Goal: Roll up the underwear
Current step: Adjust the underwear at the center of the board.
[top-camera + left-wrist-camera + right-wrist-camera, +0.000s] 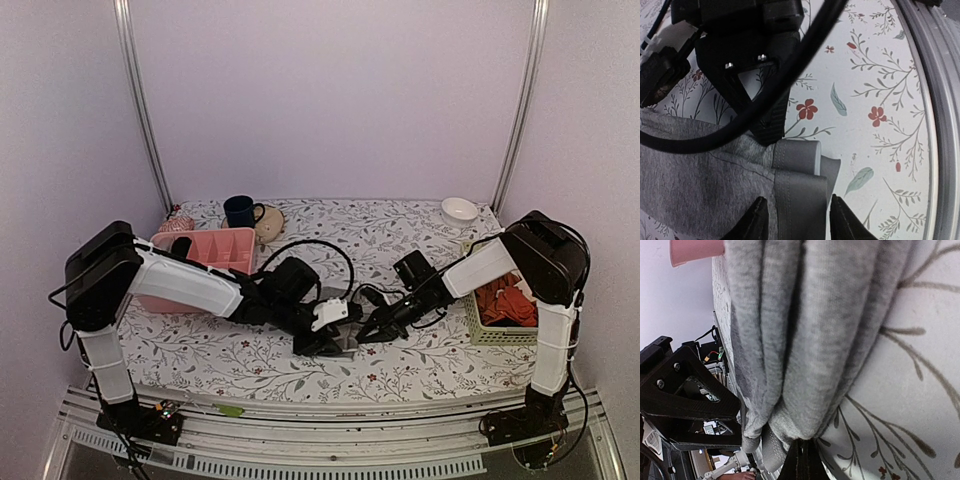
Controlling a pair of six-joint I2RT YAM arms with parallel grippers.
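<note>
The underwear [343, 346] is a small grey bundle at the table's front centre, mostly hidden between both grippers. In the left wrist view its soft grey cloth [690, 185] lies left of the folded darker waistband [800, 195]. My left gripper [799, 220] is open, one finger on each side of the waistband; it also shows in the top view [332, 338]. My right gripper [802, 462] is shut on a bunched edge of the underwear [810, 340], and it shows in the top view [366, 332] just right of the bundle.
A pink divided tray [215, 250], a dark blue mug [238, 210] and a beige pot [270, 222] stand at the back left. A white bowl [459, 210] sits back right. A green basket [478, 335] holds orange-red garments [503, 300]. The metal front rail [935, 100] is close.
</note>
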